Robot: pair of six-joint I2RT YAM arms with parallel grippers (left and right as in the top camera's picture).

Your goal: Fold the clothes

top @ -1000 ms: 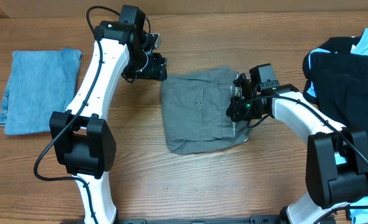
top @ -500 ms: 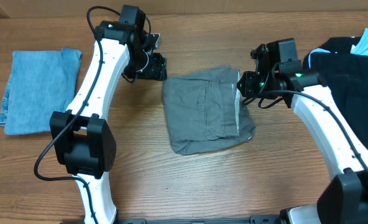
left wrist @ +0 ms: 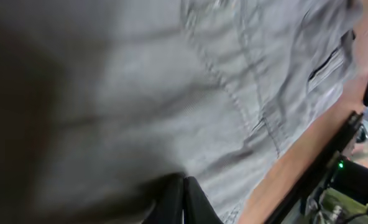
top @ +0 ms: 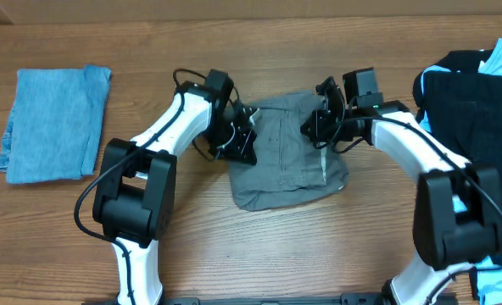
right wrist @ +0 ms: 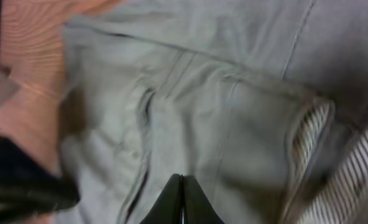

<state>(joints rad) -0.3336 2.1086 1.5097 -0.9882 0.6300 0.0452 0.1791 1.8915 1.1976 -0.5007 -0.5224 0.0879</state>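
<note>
A folded denim-blue garment (top: 52, 123) lies at the table's (top: 192, 254) left. At centre lies the folded grey garment (top: 285, 174), with the left gripper (top: 241, 146) over its left part and the right gripper (top: 316, 134) over its right. The wrist views show each gripper's fingers closed together over the cloth, and a striped lining (right wrist: 314, 149). Dark clothes (top: 463, 102) are heaped at right.

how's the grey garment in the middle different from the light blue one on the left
The grey woven garment lies mid-table with a rumpled lower edge; the denim-blue cloth lies far left as a neat rectangle. The left gripper and right gripper, jaws shut, are over the grey one; nothing is near the blue one. Both are folded on the wooden table.
</note>
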